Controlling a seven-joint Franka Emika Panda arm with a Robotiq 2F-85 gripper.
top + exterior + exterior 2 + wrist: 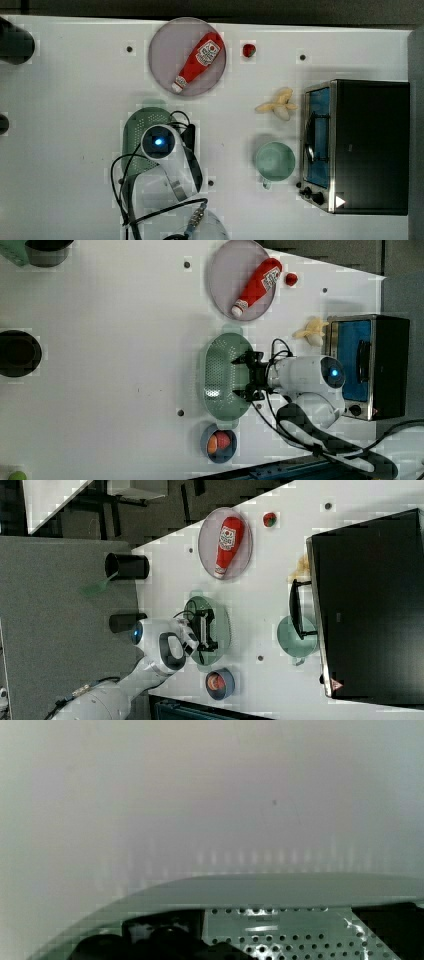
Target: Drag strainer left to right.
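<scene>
I have the gripper (241,376) over the strainer (220,375), its jaws spread wide apart and holding nothing; in the left view the two dark fingers (244,360) reach in over the bowl from its right-hand rim, one toward each end of the oval. I read that as lining up to hook or press the near wall so the strainer can be pushed along the white table (110,365) rather than lifted. The strainer sits directly under the jaws, flat on the table, a pale mint-green plastic oval with a smooth raised rim, small tab handles at its ends and an inside dotted with rows of little holes; the wrist view shows that perforated floor and the curved rim (280,887) close up, the plastic slightly glossy. Beyond one end of the strainer from the jaws lies a grey round plate (225,270) carrying a red ketchup bottle (257,285); beyond the other end is a small blue bowl (220,442) with something orange and red in it, just beside the strainer's handle. Behind the jaws, on the arm's side, stand a teal mug (274,161), a peeled banana (278,106) and a dark toaster oven (360,145), so in my judgement the drag needs a path clear of those.
</scene>
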